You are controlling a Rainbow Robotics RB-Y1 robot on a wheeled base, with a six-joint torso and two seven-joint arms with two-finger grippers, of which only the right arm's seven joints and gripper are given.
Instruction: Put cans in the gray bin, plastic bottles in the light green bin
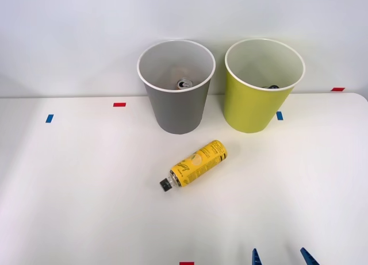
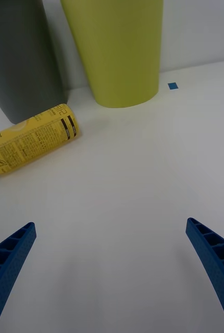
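Observation:
A yellow-labelled plastic bottle [image 1: 195, 164] [image 2: 31, 138] with a black cap lies on its side on the white table, in front of the two bins. The gray bin [image 1: 176, 87] [image 2: 18, 57] stands at the back with a silver-topped can [image 1: 184, 83] inside it. To its right stands the light green bin [image 1: 262, 87] [image 2: 117, 49], with a dark object just showing inside at its rim [image 1: 273, 87]. My right gripper [image 1: 282, 258] [image 2: 111, 270] is open at the table's near edge, to the right of the bottle and well short of it, holding nothing.
Small tape marks dot the table [image 1: 86, 190]: blue [image 1: 49, 118] at left, red [image 1: 119, 104] near the gray bin, blue [image 1: 279, 115] beside the green bin, red [image 1: 338, 89] at far right, red [image 1: 186, 263] at the front edge. A white wall rises behind the bins.

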